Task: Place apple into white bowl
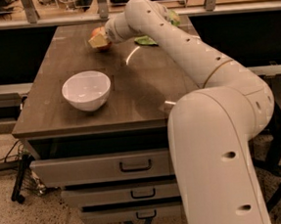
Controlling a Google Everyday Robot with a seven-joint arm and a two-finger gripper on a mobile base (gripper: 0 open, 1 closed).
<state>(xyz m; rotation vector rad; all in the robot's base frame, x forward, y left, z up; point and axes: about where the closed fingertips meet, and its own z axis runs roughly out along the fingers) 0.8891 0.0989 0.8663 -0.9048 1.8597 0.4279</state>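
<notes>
1. The white bowl (86, 90) stands upright on the desk (139, 99), in its near left part. It is close to the left edge and a little back from the front edge. Its inside shows only bare glossy white.
2. The apple (103, 45) is well apart from the bowl, up toward the far edge and left of the desk's middle. Only red patches of it show against the desktop.
3. The gripper (98, 39) is right at the apple and covers most of it from the right. Its pale yellowish tip sits against the fruit. I cannot tell whether it has hold of the apple, but it stands partly open and is closing.
4. The arm (189, 51) reaches in from the near right corner and crosses the right half of the desk on a slant to the far side.
5. A green bag (146, 40) lies near the far edge, just right of the gripper and partly behind the arm.
6. Bare wood runs between the bowl and the apple, and across the middle of the desk to the front edge.
7. The robot's body hides the near right corner.
8. Below the front edge, three drawers (101, 167) sit shut, each with a dark handle.
</notes>
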